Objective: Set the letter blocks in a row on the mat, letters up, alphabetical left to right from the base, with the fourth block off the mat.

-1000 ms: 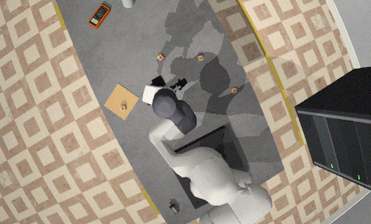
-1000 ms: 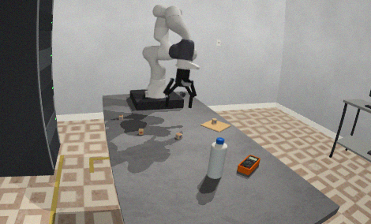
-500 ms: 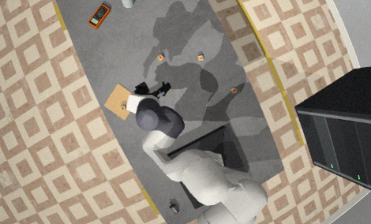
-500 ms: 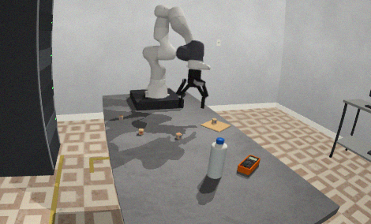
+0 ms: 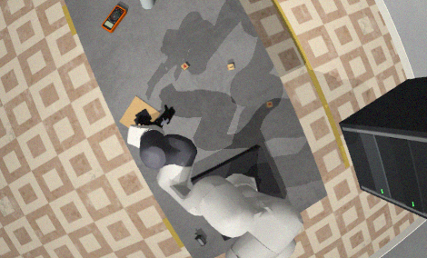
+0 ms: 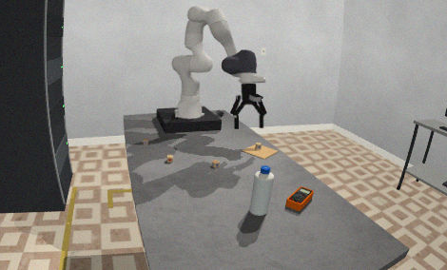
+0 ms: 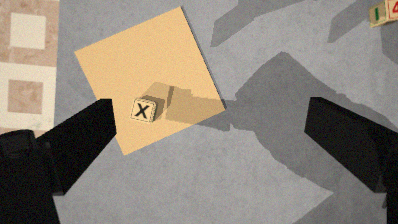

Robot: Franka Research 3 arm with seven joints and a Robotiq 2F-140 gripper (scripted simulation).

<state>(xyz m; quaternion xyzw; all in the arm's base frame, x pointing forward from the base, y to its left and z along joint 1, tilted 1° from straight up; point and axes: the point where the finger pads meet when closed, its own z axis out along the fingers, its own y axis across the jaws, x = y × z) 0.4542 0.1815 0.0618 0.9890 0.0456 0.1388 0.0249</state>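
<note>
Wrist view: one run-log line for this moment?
gripper: open, empty, above mat edge | X block: on mat, X up | other blocks: off mat

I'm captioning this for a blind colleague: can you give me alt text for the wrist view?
A small block showing a black X sits on a tan square mat lying on the grey table. The open gripper hangs above, holding nothing, its two black fingers framing the picture. The edge of another block peeks in at top right.
</note>
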